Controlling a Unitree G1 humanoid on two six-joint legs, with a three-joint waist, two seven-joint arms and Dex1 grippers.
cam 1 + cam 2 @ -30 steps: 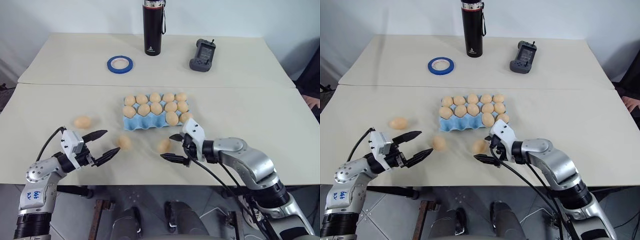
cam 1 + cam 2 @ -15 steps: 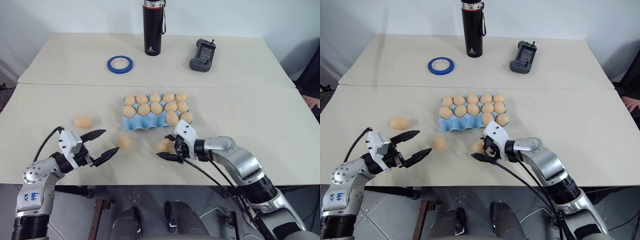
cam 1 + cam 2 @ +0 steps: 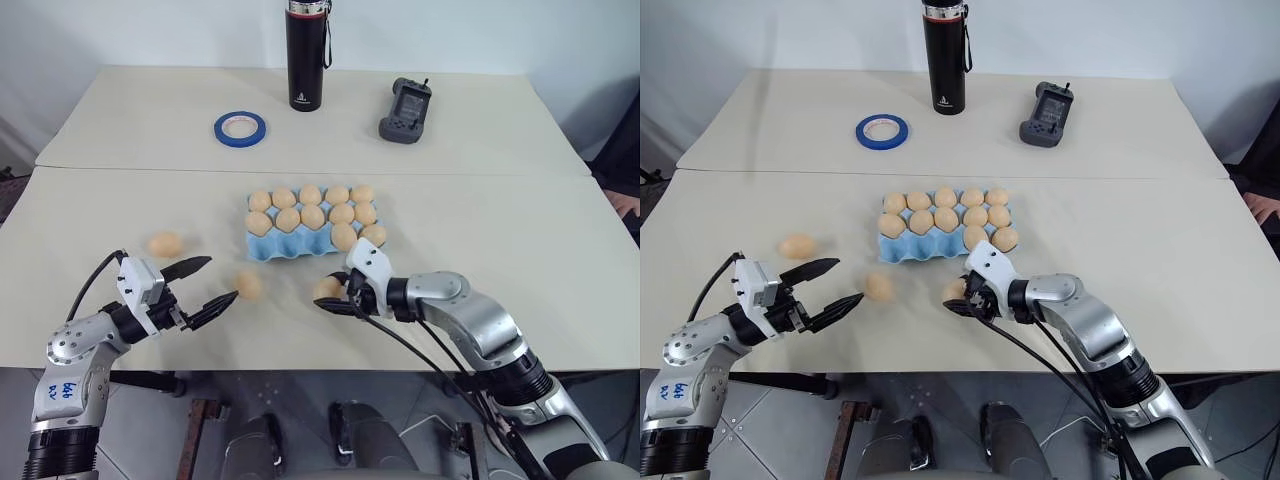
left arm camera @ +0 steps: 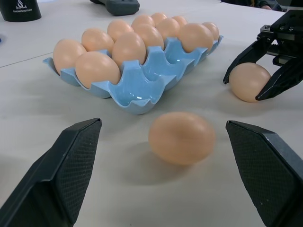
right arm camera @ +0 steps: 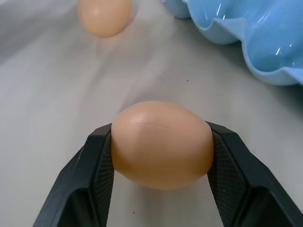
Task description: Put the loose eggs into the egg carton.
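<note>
- The right gripper [image 5: 161, 156], two black fingers, is clamped on a smooth pale tan-orange loose egg [image 5: 162, 143] resting on the cream table [image 3: 520, 230], just in front of the carton.
- The left gripper [image 3: 200, 285] stands wide apart, holding nothing, with a second loose egg [image 4: 181, 137] between and just beyond its fingertips.
- A third loose egg [image 3: 165, 244] lies further left.
- The light blue moulded egg carton [image 3: 275, 249] holds twelve eggs; its near-left cups are bare.
- Behind: a black flask [image 3: 306, 55] with a small white logo, too small to read, a blue tape roll [image 3: 240, 127] and a dark handheld device [image 3: 404, 110].
- Blue handwriting on the left arm [image 3: 65, 392] is illegible.
</note>
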